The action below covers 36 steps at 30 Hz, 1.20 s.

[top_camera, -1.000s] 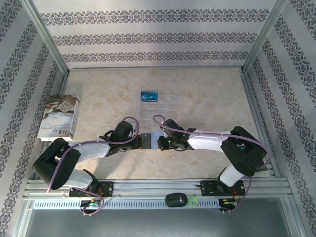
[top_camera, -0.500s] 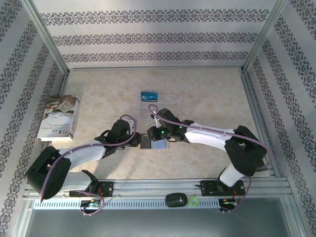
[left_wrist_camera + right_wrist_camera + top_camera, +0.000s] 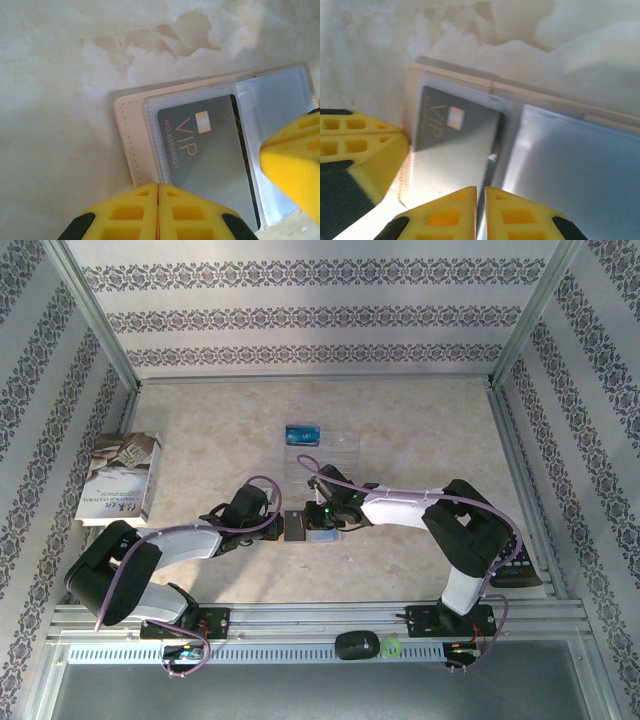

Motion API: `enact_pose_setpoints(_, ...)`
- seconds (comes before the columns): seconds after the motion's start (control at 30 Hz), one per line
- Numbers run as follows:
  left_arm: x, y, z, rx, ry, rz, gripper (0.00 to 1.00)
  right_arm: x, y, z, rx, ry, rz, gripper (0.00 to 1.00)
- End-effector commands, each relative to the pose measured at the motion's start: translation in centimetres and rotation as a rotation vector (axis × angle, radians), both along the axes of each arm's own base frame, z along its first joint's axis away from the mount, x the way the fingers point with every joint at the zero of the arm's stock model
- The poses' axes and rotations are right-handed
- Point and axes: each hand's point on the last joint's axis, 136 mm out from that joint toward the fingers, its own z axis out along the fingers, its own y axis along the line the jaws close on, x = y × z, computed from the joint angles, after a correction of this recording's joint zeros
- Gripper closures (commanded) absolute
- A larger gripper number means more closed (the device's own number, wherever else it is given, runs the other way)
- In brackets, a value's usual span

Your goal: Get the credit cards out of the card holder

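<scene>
VIP card point(image 3: 210, 150) in holder point(image 3: 126, 140) (left gripper point(image 3: 158, 200) closed)

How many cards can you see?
2. A blue card lies at the clear tray's far left corner; a dark VIP card sits inside the open card holder. Others may be hidden.

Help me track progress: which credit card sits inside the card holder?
The dark VIP card, under the card holder's clear sleeve; the blue card lies out, farther back.

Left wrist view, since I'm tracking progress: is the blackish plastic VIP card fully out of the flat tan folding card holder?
No, the blackish VIP card lies under the clear sleeve of the tan card holder.
</scene>
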Motion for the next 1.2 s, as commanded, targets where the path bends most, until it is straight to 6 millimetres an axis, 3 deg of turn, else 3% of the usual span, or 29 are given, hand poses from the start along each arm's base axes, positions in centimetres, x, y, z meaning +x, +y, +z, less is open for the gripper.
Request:
enact_pose_setpoints(0.0, -0.1, 0.9, -0.9, 0.048, 0.027, 0.005, 0.91, 0.3, -0.5, -0.7, -0.004, 0.018, -0.037, 0.86)
enact_pose_setpoints(0.7, -0.8, 0.6, -3.0, 0.074, 0.107, -0.029, 0.93, 0.7, 1.0, -1.3, 0.077, 0.061, -0.027, 0.83)
enact_pose_setpoints(0.9, -1.0, 0.9, -3.0, 0.075, 0.104, -0.016, 0.94, 1.0, -0.4, -1.9, 0.032, 0.052, -0.068, 1.00)
enact_pose_setpoints(1.17, -1.1, 1.0, -3.1, 0.068, 0.103, -0.009, 0.97, 0.9, -3.8, -2.5, -0.105, -0.009, -0.130, 1.00)
